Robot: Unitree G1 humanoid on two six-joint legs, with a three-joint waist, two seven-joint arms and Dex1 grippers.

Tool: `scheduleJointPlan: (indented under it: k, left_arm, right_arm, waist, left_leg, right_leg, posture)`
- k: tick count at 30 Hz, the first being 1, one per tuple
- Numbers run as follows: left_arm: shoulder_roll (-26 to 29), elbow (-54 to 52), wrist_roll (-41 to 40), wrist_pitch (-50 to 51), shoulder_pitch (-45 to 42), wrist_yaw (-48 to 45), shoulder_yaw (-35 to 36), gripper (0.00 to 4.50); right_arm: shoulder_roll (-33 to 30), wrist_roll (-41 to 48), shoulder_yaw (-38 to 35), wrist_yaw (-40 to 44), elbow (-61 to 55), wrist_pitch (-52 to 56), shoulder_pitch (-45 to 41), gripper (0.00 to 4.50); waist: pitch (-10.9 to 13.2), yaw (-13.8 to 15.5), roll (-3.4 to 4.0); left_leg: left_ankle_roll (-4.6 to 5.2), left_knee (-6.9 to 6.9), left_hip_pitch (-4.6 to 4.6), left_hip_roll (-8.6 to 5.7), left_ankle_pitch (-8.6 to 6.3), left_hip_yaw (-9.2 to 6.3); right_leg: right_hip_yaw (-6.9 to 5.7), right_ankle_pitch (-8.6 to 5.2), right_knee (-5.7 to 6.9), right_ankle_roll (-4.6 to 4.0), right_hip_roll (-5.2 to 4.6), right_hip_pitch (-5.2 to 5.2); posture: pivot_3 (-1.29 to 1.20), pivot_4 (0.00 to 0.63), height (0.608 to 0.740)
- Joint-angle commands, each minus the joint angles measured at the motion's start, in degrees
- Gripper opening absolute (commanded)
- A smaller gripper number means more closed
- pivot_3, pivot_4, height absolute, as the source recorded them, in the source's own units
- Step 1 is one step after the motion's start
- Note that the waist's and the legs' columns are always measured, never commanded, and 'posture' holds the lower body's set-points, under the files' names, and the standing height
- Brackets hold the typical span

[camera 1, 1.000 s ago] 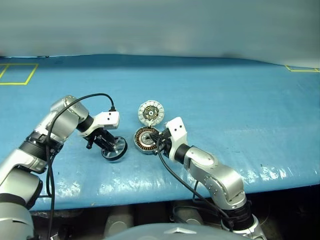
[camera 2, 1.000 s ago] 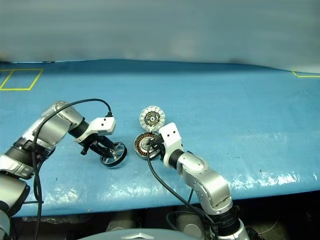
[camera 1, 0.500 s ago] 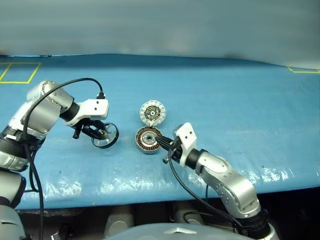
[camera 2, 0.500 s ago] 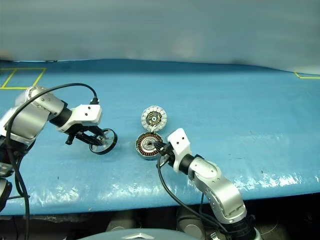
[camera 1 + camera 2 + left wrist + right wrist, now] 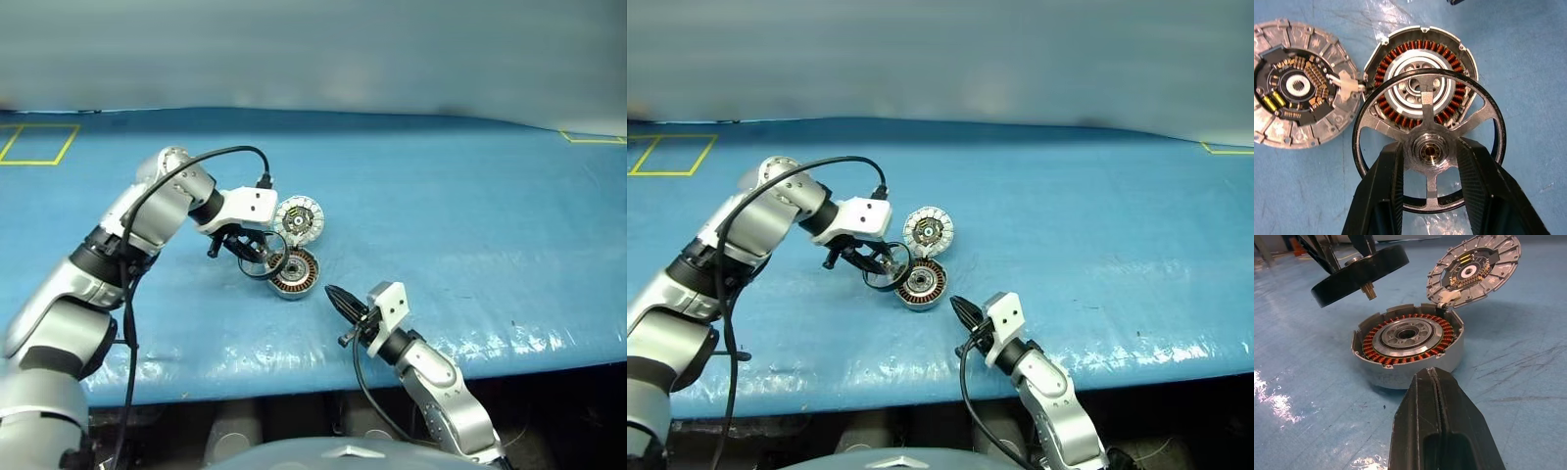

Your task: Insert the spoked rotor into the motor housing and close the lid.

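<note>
The spoked rotor (image 5: 1425, 110), black-rimmed with silver spokes, hangs tilted just above the near-left side of the motor housing (image 5: 297, 275), off the mat. My left gripper (image 5: 257, 253) is shut on the rotor's silver hub, one black finger (image 5: 1385, 188) on each side. The housing's copper windings (image 5: 1376, 350) and silver centre lie open. Its lid (image 5: 297, 218) stands swung back behind it on the hinge, inner face showing. My right gripper (image 5: 338, 297) is shut and holds nothing; it sits near the mat's front edge, pointing at the housing from a short way off.
A blue mat (image 5: 470, 206) covers the table, glossy and wrinkled near its front edge (image 5: 509, 343). Yellow tape squares mark the far left (image 5: 34, 144) and far right corners. Black cables trail from both wrists.
My left gripper carried the rotor up and to the right, from low beside the housing to just over it. My right gripper drew back from the housing toward the front edge.
</note>
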Motion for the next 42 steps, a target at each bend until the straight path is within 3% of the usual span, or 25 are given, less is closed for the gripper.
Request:
scheduleJointPlan:
  k: [1,15,42]
  left_arm:
    - [-1.83,1.44,0.89,-1.17,-3.29,-1.66,-1.13,1.31]
    - [-11.35,13.04,3.19,-9.77,-6.99,-0.41,-2.87,1.31]
    - [-10.99,13.33,6.08,-11.05,-2.75,-0.69,-3.38,1.31]
  right_arm:
    - [0.72,-0.18,-0.13,0.7,0.46,-2.4,-0.19,0.0]
    - [2.15,-0.48,-0.07,-0.37,0.55,-2.23,0.56,0.0]
    - [2.41,-1.19,-0.02,-1.1,0.36,-0.87,-0.03,0.0]
  waist:
    - [0.0,0.04,0.0]
    - [0.0,0.15,0.0]
    - [0.0,0.17,0.01]
  left_leg:
    - [0.0,0.03,0.0,0.0,0.0,0.01]
    - [0.06,0.08,-0.04,-0.01,-0.04,-0.01]
    - [0.07,0.1,-0.03,-0.01,-0.04,-0.01]
  right_leg:
    - [0.01,0.01,0.01,0.0,0.0,0.0]
    - [0.04,0.07,0.03,-0.08,0.01,-0.01]
    - [0.04,0.06,0.04,-0.08,0.01,0.01]
  posture:
    - [0.0,0.15,0.74]
    - [0.0,0.15,0.74]
    - [0.0,0.15,0.74]
